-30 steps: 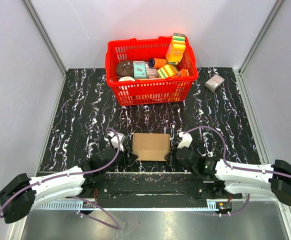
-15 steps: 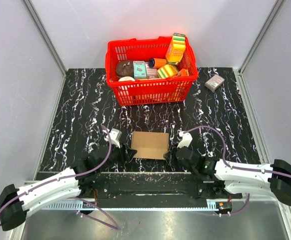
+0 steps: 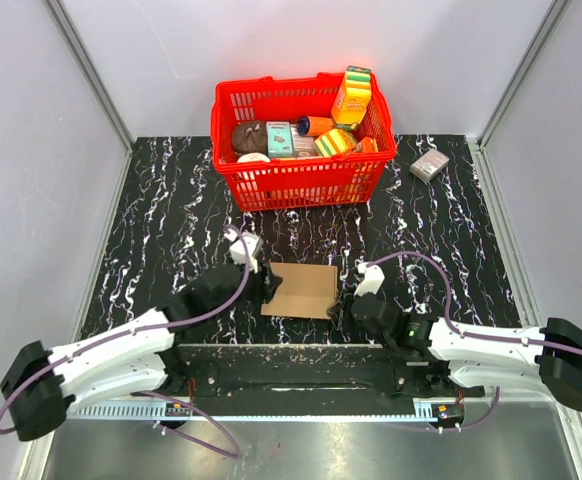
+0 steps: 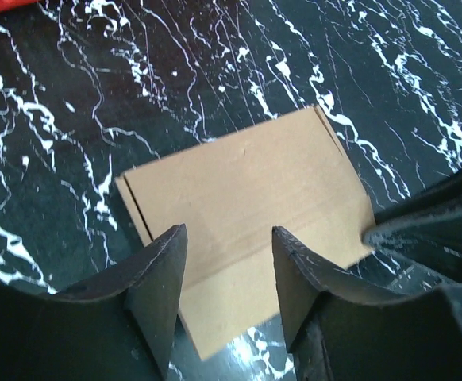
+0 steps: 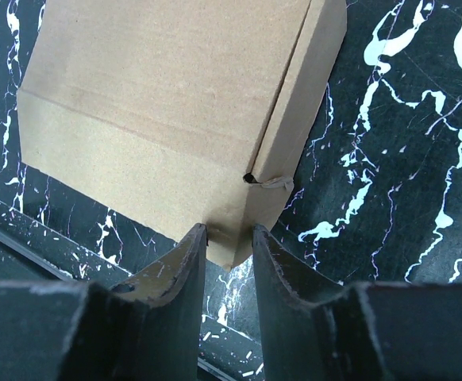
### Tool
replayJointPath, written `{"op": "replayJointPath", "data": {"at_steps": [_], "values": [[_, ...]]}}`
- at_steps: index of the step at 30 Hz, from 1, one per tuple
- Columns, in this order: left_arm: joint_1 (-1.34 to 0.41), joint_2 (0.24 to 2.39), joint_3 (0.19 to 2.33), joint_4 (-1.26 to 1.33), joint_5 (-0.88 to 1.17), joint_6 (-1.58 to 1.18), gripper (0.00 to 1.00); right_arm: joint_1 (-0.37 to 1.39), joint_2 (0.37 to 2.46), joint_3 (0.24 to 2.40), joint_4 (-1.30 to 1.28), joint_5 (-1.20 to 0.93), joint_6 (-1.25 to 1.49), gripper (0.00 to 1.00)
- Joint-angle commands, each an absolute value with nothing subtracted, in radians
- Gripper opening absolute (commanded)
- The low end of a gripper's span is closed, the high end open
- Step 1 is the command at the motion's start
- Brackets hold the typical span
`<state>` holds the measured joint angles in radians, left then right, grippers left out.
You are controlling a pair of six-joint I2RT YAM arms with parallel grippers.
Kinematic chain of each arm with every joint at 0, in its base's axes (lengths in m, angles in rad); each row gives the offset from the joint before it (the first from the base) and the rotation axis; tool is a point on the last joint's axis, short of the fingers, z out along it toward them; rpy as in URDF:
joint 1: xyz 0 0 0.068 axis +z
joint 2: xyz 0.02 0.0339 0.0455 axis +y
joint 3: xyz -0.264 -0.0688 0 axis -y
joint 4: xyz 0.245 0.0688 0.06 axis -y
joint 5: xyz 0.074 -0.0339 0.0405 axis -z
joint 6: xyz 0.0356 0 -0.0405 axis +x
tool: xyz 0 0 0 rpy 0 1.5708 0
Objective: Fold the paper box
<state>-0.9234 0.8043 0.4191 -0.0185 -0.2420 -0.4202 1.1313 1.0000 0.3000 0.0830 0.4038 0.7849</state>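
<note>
The paper box (image 3: 301, 290) is a plain brown folded carton lying flat on the black marbled table, near the front middle. My left gripper (image 3: 269, 283) hovers at its left edge. In the left wrist view this gripper (image 4: 229, 238) stands open, the brown carton (image 4: 247, 182) showing below the gap between its fingers. My right gripper (image 3: 348, 303) is at the carton's near right corner. In the right wrist view it (image 5: 228, 234) is shut on that corner of the carton (image 5: 159, 87), which dents slightly between the fingers.
A red basket (image 3: 291, 180) full of colourful packages stands at the back middle. A small grey-pink box (image 3: 429, 165) lies at the back right. A black rail (image 3: 291, 355) runs along the near table edge, between the arm bases. Grey walls enclose the table.
My left arm has moved away from the near edge and toward the carton's left edge, its jaws a little wider. The carton's left side has shifted slightly. The right arm has held still.
</note>
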Motion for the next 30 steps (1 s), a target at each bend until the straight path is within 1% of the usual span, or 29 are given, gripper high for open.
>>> {"op": "replayJointPath", "data": {"at_steps": [1, 2, 5, 10, 16, 30], "values": [[-0.862, 0.981, 0.531, 0.143, -0.114, -0.336, 0.5, 1.135, 0.994, 0.299, 0.107, 0.449, 0.778, 0.35], [-0.856, 1.062, 0.572, 0.161, -0.091, -0.33, 0.5, 1.135, 0.994, 0.301, 0.109, 0.449, 0.779, 0.36], [-0.845, 1.185, 0.649, 0.181, -0.04, -0.296, 0.49, 1.134, 0.994, 0.299, 0.109, 0.449, 0.778, 0.36], [-0.833, 1.325, 0.733, 0.192, 0.031, -0.275, 0.48, 1.134, 0.996, 0.296, 0.109, 0.459, 0.781, 0.35], [-0.831, 1.399, 0.752, 0.207, 0.113, -0.27, 0.46, 1.135, 0.994, 0.295, 0.109, 0.465, 0.784, 0.35], [-0.833, 1.482, 0.736, 0.216, 0.149, -0.267, 0.44, 1.127, 1.031, 0.296, 0.121, 0.465, 0.793, 0.35]]}}
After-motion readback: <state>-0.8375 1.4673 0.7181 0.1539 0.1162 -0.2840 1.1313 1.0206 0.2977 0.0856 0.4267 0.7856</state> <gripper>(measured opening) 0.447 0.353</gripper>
